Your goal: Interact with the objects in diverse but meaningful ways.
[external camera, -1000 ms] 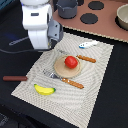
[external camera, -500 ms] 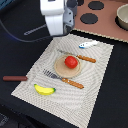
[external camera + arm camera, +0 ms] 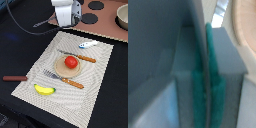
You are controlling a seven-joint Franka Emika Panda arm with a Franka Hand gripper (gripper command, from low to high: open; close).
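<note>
A red tomato (image 3: 71, 62) sits on a round tan plate (image 3: 61, 70) in the middle of a striped placemat (image 3: 95, 95). A brown-handled knife (image 3: 80, 57) lies just beyond the plate and a brown-handled fork (image 3: 65, 79) in front of it. A yellow banana (image 3: 44, 90) rests near the mat's front corner. A white fish-shaped piece (image 3: 88, 44) lies at the mat's far side. My gripper (image 3: 67, 24) hangs above the mat's far corner, apart from all of them. In the wrist view its green pads (image 3: 197, 85) grip the thin edge of a grey object.
A brown-handled utensil (image 3: 15, 78) lies on the black table at the exterior view's left, off the mat. A toy stove top (image 3: 100, 25) with dark burners (image 3: 90, 19) and a pale bowl (image 3: 122, 15) stands at the back right. A dark cable trails behind the arm.
The arm has swung steadily toward the exterior view's right and further back, from above the table's left to the mat's far corner. The grey object has moved with the gripper; the other objects have not moved.
</note>
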